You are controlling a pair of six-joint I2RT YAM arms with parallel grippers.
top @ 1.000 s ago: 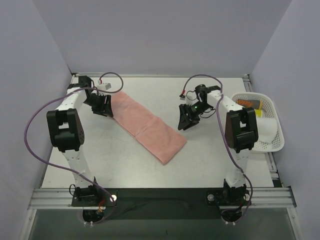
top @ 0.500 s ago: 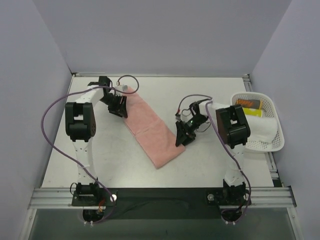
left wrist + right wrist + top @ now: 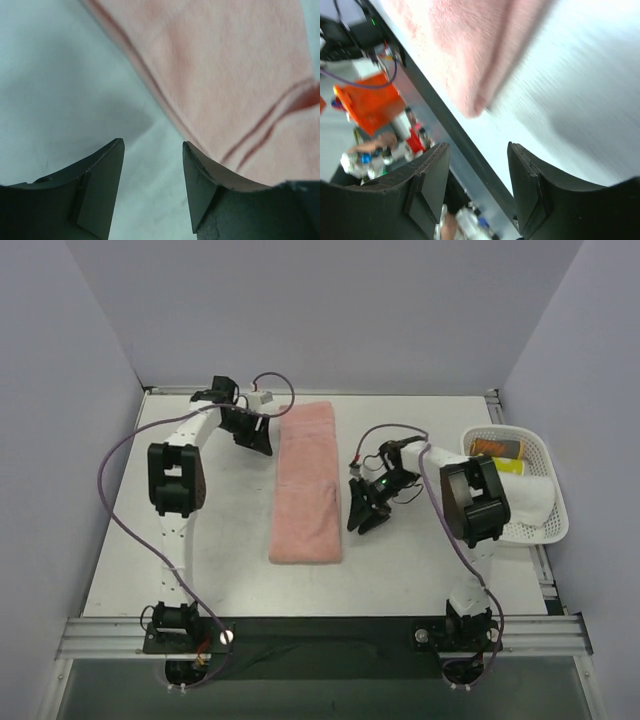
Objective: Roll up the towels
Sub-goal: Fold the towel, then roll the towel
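Table (image 3: pixel 190 560) in front of me: pale, flat top. One salmon-pink towel (image 3: pixel 307 485) lies spread flat on it, about the middle, long side running far to near, its far end close to the far edge. A white mesh basket (image 3: pixel 530 532) sits at the right edge, well apart from the towel.

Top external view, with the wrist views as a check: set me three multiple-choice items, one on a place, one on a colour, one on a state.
1. Where is the towel?
A. flat on the middle of the table
B. draped over an arm
C. off the table

2. What colour is it?
A. white
B. salmon-pink
C. blue

3. The left gripper is:
A. shut on the towel
B. open, holding nothing
C. shut, empty

Answers:
1. A, it lies spread out lengthwise on the tabletop.
2. B, it is pink in all three views.
3. B, its jaws stand apart with only bare table between them.
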